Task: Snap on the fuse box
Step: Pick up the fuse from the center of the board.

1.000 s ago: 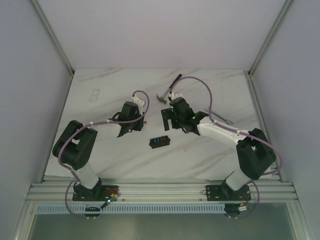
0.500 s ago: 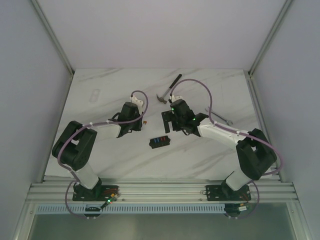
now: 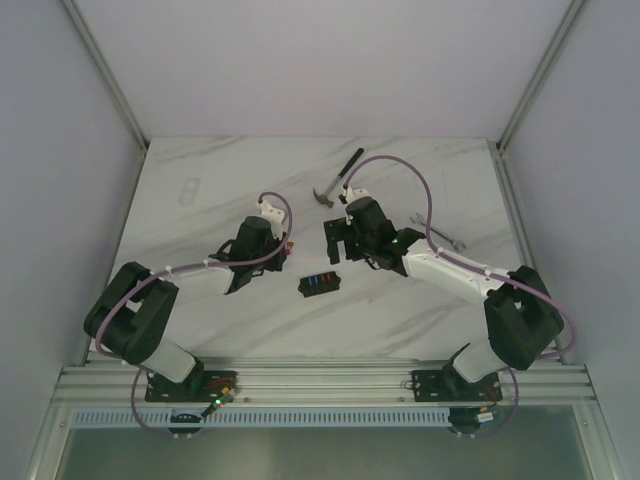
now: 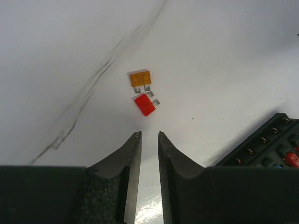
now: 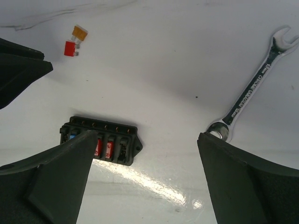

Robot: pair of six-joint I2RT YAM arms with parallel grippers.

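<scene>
The fuse box (image 3: 320, 284) is a small black box lying flat on the white table, with red and blue fuses in its row. In the right wrist view the fuse box (image 5: 112, 140) lies partly behind my left finger. My right gripper (image 3: 336, 252) (image 5: 147, 134) is wide open and empty, just beyond the box. My left gripper (image 3: 262, 258) (image 4: 148, 133) is empty, its jaws a narrow gap apart, left of the box. It points at a loose orange fuse (image 4: 140, 78) and a loose red fuse (image 4: 145, 104). The box's corner shows in the left wrist view (image 4: 266, 149).
A silver wrench (image 3: 437, 232) (image 5: 252, 88) lies behind my right arm. A hammer (image 3: 338, 178) lies at the back middle. A small clear piece (image 3: 190, 188) lies at the far left. The loose fuses also show in the right wrist view (image 5: 74, 41).
My left arm's elbow has dropped toward the near left while its gripper stayed by the loose fuses. My right arm has shifted slightly right. The fuse box has not moved.
</scene>
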